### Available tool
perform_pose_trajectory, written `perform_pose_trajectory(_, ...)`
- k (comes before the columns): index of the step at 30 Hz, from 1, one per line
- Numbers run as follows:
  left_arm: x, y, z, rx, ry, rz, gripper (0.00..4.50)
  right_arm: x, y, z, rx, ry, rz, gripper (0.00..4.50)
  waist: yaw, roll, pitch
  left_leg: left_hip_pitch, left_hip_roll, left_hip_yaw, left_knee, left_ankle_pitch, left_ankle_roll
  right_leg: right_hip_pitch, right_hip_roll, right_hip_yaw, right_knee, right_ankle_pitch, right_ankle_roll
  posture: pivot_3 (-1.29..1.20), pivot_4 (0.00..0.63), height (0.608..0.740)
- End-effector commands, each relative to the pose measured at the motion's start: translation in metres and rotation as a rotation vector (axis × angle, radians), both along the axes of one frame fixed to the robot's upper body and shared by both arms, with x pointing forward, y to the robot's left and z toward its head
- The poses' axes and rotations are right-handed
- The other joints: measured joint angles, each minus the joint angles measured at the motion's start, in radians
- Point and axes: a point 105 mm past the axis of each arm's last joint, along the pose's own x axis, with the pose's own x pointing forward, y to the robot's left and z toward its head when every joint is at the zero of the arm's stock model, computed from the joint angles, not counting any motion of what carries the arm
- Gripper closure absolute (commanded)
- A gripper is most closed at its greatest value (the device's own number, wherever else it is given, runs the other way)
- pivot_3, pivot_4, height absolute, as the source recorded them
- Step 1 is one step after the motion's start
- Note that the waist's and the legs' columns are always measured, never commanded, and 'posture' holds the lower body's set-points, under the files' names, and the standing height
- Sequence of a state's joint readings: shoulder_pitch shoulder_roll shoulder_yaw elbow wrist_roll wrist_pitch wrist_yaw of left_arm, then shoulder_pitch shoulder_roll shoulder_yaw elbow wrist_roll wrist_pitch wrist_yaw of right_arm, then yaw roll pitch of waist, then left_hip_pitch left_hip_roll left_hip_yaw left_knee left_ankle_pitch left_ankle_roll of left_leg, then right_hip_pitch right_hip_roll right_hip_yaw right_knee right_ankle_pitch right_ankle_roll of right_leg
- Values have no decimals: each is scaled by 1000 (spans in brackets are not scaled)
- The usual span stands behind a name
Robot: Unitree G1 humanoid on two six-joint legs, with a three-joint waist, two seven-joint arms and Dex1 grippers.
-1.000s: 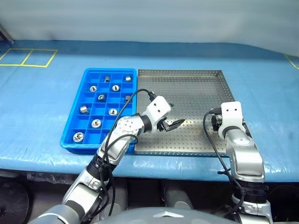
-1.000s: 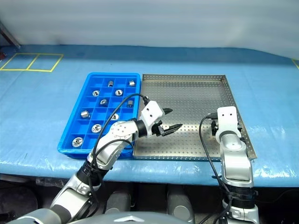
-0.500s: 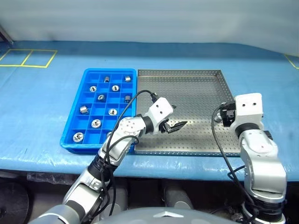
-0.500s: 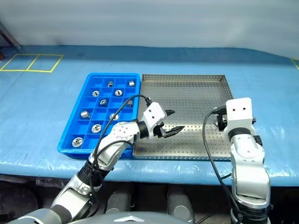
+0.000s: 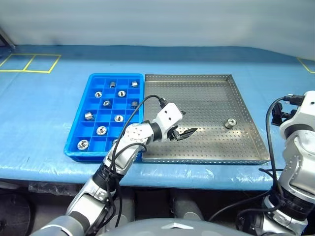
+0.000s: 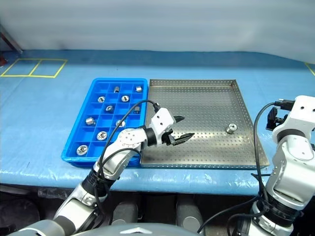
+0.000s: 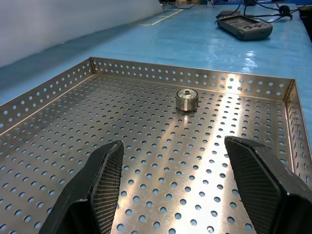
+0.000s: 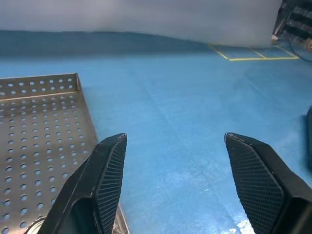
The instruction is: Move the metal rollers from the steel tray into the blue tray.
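A single small shiny silver metal roller (image 5: pixel 230 123), a short cylinder with a dark centre hole, stands on the perforated floor of the large square grey steel tray (image 5: pixel 197 83), toward that tray's right side and well apart from both grippers. The other metal rollers (image 5: pixel 101 130) lie scattered, one to a compartment, in the bright blue plastic tray (image 5: pixel 78 129) with its grid of small square cells, which sits touching the steel tray's left rim. Both trays rest on the blue-covered bench (image 5: pixel 44 103).

The left gripper (image 5: pixel 183 133) hangs low over the steel tray's near-left area, its two black fingers (image 7: pixel 97 187) spread apart with nothing between them, and it points toward the lone roller. The right gripper (image 8: pixel 173 190) is raised off to the right of the steel tray, past its right rim and over the blue bench surface, its fingers (image 8: pixel 105 183) also spread and empty.
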State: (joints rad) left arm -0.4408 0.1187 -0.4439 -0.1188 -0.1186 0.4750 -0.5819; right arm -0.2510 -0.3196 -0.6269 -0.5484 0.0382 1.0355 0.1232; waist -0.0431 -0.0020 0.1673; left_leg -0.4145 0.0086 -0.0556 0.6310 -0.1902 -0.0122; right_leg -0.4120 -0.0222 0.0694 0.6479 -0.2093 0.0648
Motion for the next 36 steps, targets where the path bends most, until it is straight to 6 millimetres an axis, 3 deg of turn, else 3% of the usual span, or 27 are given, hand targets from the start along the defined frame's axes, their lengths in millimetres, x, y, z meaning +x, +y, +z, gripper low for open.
perform_pose_trajectory(1,-3,-2,10,-22,-39,-6,898,0,4,13,28,-50,77,1734,1,1,-1,0,0,0,0,0,0,0,0,0,0,0,0,13,150,740)
perform_pose_trajectory(2,-3,-1,10,-22,-39,-6,898,0,7,13,24,-38,103,2010,1,1,-1,0,0,0,-1,0,0,0,0,0,0,0,0,13,150,740)
perform_pose_trajectory(10,-4,-2,11,-24,-39,-10,898,-5,37,7,-1,6,233,2010,5,2,-1,0,0,0,-2,0,0,0,0,0,-2,0,0,-2,150,740)
perform_pose_trajectory(13,-2,-10,16,-42,-43,-25,898,-5,72,-4,21,43,393,2010,4,2,-1,0,0,0,-2,0,0,0,0,0,-2,0,0,-5,150,740)
perform_pose_trajectory(17,4,-31,24,-58,-42,-88,898,-20,142,-27,34,144,748,2010,6,2,-1,-1,0,0,-2,0,0,0,0,0,-3,0,0,-26,150,740)
perform_pose_trajectory(20,14,-42,27,-56,-35,-108,898,-34,170,-38,27,190,898,2010,3,2,-1,-2,-1,-1,-2,0,0,0,0,-1,-5,0,0,-50,150,740)
perform_pose_trajectory(29,59,-71,25,14,-31,-66,898,-69,195,-55,-51,287,1058,2010,-26,0,0,-5,-1,-1,-2,-1,1,-3,-1,-1,-6,-1,1,-172,150,740)
perform_pose_trajectory(33,66,-88,27,27,-13,-91,898,-86,205,-54,-47,254,1136,2010,-58,-1,0,-7,-2,0,-2,-3,2,-4,-1,-1,-8,-2,2,-275,150,740)
perform_pose_trajectory(36,62,-100,22,84,-12,-140,898,-93,200,-54,-60,222,1108,2010,-90,-1,1,-8,-2,0,-2,-4,3,-4,-2,-1,-10,-2,3,-340,150,740)
